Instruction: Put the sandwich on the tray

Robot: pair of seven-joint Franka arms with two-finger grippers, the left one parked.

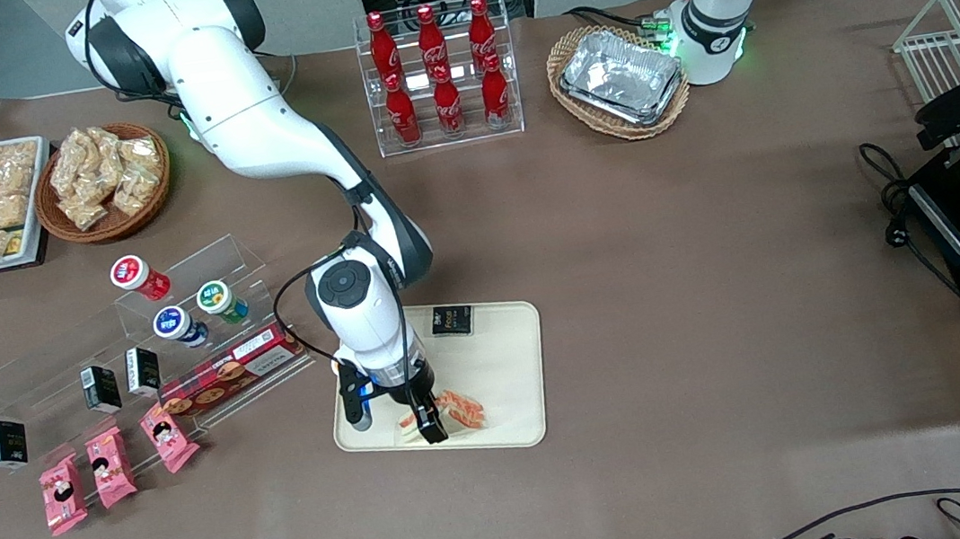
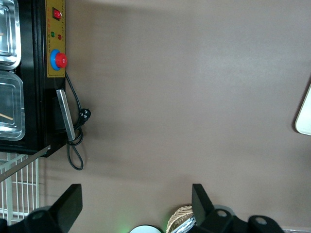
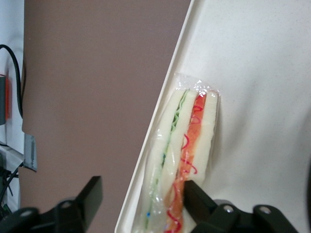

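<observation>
While the gripper (image 1: 425,420) hangs low over the near part of the tray (image 1: 502,339), its jaws are seen spread apart in the right wrist view, one finger (image 3: 77,201) out over the desk (image 1: 671,284) and the other touching or nearly touching the sandwich (image 3: 182,155); nothing is gripped, so the jaws are released. The sandwich is set on the tray, lying along the rim on the edge nearest the front camera, with the lettuce side against the rim and the orange-red filling turned up. Placement is judged done or all but done, the wrap resting on the tray floor so it will not slide off. A small black packet (image 1: 452,320) is also carried on the tray, at the edge farther from the camera, well apart from the sandwich. Open room is left straight up and over the bare middle of the tray. Toward the working arm's end, a clear acrylic rack (image 1: 136,345) with a red biscuit box (image 1: 234,370) stands near the tray, so a sideways exit that way is judged tight. A vertical lift is judged safest, since one finger sits close to the wrap.
</observation>
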